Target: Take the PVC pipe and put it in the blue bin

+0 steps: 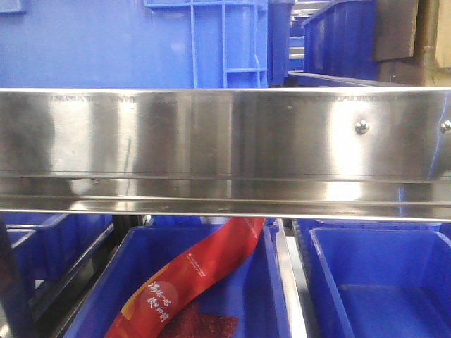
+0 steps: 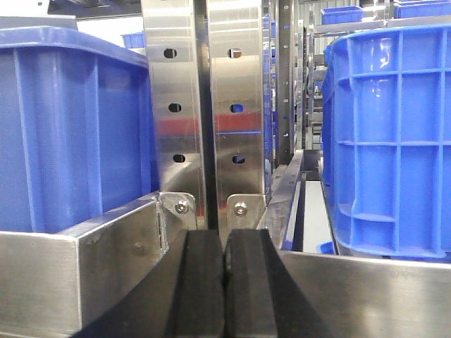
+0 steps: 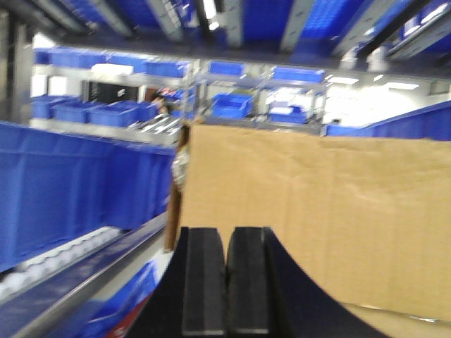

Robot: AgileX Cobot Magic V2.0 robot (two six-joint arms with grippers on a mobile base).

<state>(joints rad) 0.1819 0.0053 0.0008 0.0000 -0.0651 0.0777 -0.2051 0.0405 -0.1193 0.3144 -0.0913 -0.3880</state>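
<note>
No PVC pipe shows in any view. Blue bins are all around: one [image 1: 204,282] below the steel shelf rail holds a red packet, another [image 1: 380,282] sits to its right. In the left wrist view my left gripper [image 2: 224,243] is shut with nothing between its black pads, facing a steel shelf post between two blue bins [image 2: 70,127] [image 2: 391,141]. In the right wrist view my right gripper [image 3: 226,236] is shut and empty, in front of a brown cardboard sheet [image 3: 317,218]. Neither gripper appears in the front view.
A wide steel shelf rail [image 1: 225,141] crosses the front view. A red printed packet [image 1: 197,274] lies in the lower bin. Steel posts [image 2: 204,105] and a steel tray edge [image 2: 84,260] stand close before the left gripper. More blue bins fill distant racks [image 3: 232,105].
</note>
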